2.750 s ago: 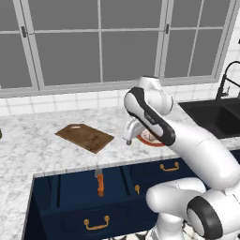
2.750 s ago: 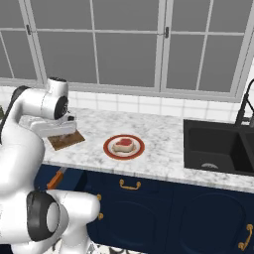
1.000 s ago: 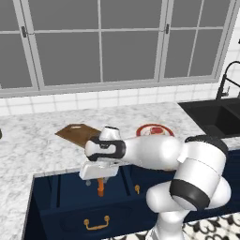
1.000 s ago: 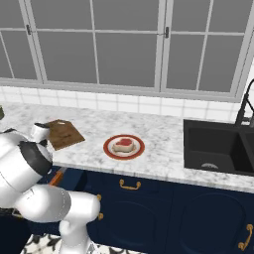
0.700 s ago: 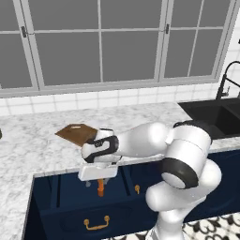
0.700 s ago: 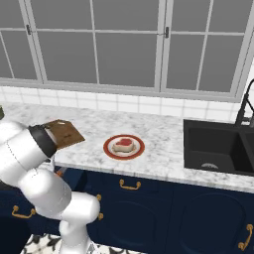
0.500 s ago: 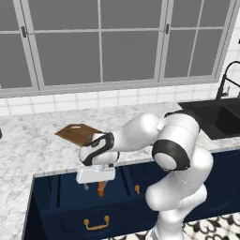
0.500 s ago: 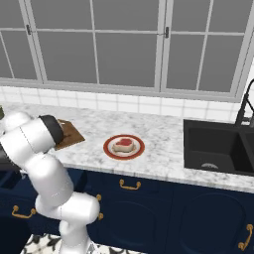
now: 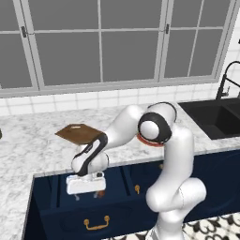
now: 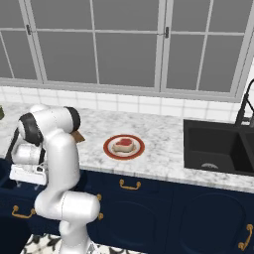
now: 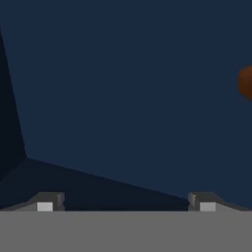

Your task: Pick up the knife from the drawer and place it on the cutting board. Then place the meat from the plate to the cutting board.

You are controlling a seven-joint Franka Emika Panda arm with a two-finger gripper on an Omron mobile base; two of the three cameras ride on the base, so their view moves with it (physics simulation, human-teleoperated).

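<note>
The wide navy drawer (image 9: 51, 190) stands pulled out under the counter, its gold handle (image 9: 96, 225) at the front. My gripper (image 9: 87, 194) hangs down inside it, open, with nothing between its fingertips (image 11: 49, 203). An orange bit of the knife (image 11: 246, 82) shows at the right edge of the hand view, off to the side of the jaws, and under the hand's right side (image 9: 100, 193). The dark brown cutting board (image 9: 77, 133) lies on the counter behind the drawer. The meat (image 10: 124, 145) sits on the red-rimmed plate (image 10: 110, 151).
A black sink (image 10: 218, 144) with a faucet (image 9: 224, 79) lies at the right end of the marble counter (image 9: 28, 150). Narrower navy drawer fronts with gold handles (image 10: 129, 185) line the cabinets below. My own arm (image 9: 136, 126) arches over the counter edge and hides most of the plate in the left base view.
The hand has sunk lower and slightly left into the open drawer while the elbow swung up over the counter. The jaws stay open; knife, board, plate and meat have not moved.
</note>
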